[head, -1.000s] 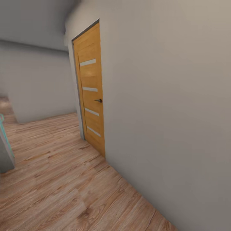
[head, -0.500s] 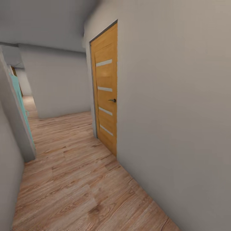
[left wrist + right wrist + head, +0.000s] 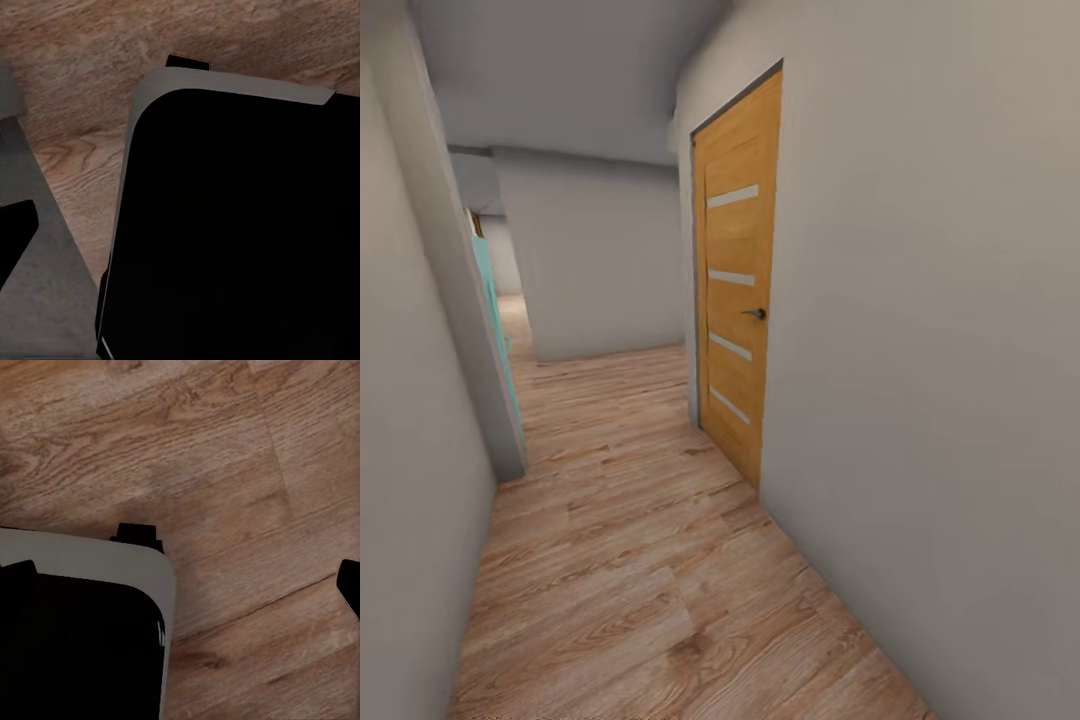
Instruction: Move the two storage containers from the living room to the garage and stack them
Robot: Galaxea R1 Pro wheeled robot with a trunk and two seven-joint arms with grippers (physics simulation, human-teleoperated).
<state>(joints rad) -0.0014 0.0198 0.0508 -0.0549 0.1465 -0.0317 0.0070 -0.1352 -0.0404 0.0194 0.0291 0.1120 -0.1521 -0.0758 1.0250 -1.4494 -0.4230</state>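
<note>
Where grey walls narrow, wood-plank floor (image 3: pixel 630 560) (light-toned) passes an orange door (image 3: pixel 738 290).

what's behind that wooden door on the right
Cannot be seen: the wooden door is shut in its frame, so it covers whatever lies beyond. Its dark handle and four pale strips face the plank-floored hallway.

I'm looking down a narrow hallway with a light wood-plank floor (image 3: pixel 630 560). A plain grey wall (image 3: pixel 940 380) runs along my right, with a tall orange wooden door (image 3: pixel 738 280) set in it. Another grey wall (image 3: pixel 405 420) is close on my left, and a turquoise panel (image 3: pixel 495 320) sits behind its far corner. A far grey wall (image 3: pixel 600 260) crosses ahead.
</note>
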